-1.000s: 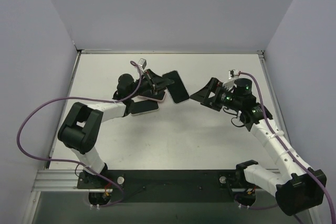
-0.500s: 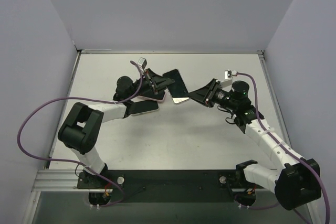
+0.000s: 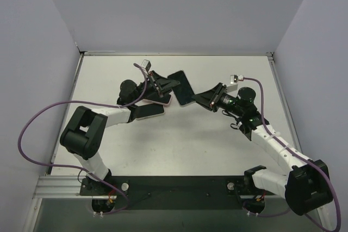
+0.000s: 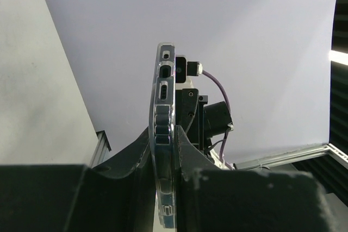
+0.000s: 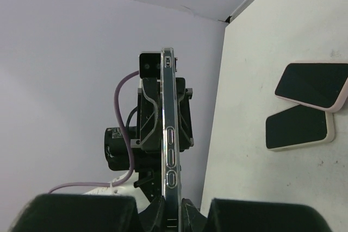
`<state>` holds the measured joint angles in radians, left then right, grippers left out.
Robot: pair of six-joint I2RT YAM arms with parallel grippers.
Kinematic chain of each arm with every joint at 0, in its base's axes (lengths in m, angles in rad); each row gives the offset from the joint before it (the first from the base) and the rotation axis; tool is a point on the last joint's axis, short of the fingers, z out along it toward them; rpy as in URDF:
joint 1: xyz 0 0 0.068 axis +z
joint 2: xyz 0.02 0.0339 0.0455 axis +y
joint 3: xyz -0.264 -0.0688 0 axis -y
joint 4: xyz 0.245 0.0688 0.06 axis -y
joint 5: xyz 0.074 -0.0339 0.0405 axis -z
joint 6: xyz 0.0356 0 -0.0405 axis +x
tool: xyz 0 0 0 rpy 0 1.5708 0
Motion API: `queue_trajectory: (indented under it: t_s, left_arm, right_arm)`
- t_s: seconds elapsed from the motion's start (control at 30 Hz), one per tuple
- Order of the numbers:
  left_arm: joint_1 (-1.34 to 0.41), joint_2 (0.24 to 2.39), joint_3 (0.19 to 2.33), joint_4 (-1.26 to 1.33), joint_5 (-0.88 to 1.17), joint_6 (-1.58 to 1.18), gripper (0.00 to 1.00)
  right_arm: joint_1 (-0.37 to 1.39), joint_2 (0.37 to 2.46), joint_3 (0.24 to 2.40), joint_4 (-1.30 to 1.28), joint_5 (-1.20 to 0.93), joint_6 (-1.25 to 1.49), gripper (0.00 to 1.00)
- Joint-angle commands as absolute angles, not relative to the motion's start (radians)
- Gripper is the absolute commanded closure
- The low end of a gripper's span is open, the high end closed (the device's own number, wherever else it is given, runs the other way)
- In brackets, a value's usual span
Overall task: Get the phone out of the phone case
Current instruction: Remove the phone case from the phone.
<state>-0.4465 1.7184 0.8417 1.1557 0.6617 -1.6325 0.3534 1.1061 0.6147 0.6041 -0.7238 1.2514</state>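
Observation:
A dark phone in a clear phone case is held off the table between both arms, its screen facing up in the top view. My left gripper is shut on its left edge. In the left wrist view the fingers press both faces of the case. My right gripper is shut on the opposite edge, and in the right wrist view the case edge with its button cutouts rises from between the jaws.
Two other phones lie on the table under the left arm, one in a pink case and one in a cream case. They also show at the right of the right wrist view. Grey walls enclose the table on three sides.
The right arm has reached left to the phone and closed its jaws on the phone's right edge. The left gripper has kept its hold without moving.

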Motion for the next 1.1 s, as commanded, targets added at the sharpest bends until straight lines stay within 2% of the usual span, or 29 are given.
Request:
queue_trajectory:
  t_s: [0.0, 0.13, 0.33, 0.43, 0.57, 0.73, 1.07]
  left_arm:
    - [-0.462, 1.677, 0.861, 1.285, 0.624, -1.638, 1.0]
    - [-0.465, 1.678, 0.856, 1.298, 0.618, -1.649, 1.0]
    - [-0.466, 1.671, 0.83, 1.408, 0.571, -1.703, 1.0]
    - [-0.48, 1.648, 0.824, 1.506, 0.522, -1.735, 1.0]
    - [-0.506, 1.594, 0.83, 1.468, 0.483, -1.672, 1.0]
    - [-0.512, 1.562, 0.836, 1.462, 0.453, -1.646, 1.0]
    - [-0.506, 1.514, 0.874, 1.508, 0.408, -1.686, 1.0]
  right_arm:
    - [0.376, 1.095, 0.615, 0.715, -0.718, 1.292, 1.0]
    - [0.385, 1.103, 0.557, 0.828, -0.672, 1.37, 1.0]
    - [0.37, 1.14, 0.448, 1.161, -0.598, 1.62, 1.0]
    - [0.388, 1.213, 0.407, 1.354, -0.517, 1.788, 1.0]
    - [0.442, 1.345, 0.373, 1.67, -0.369, 1.968, 1.0]
    - [0.506, 1.384, 0.405, 1.666, -0.31, 2.014, 1.0]
    - [0.508, 1.351, 0.413, 1.667, -0.218, 2.089, 1.0]
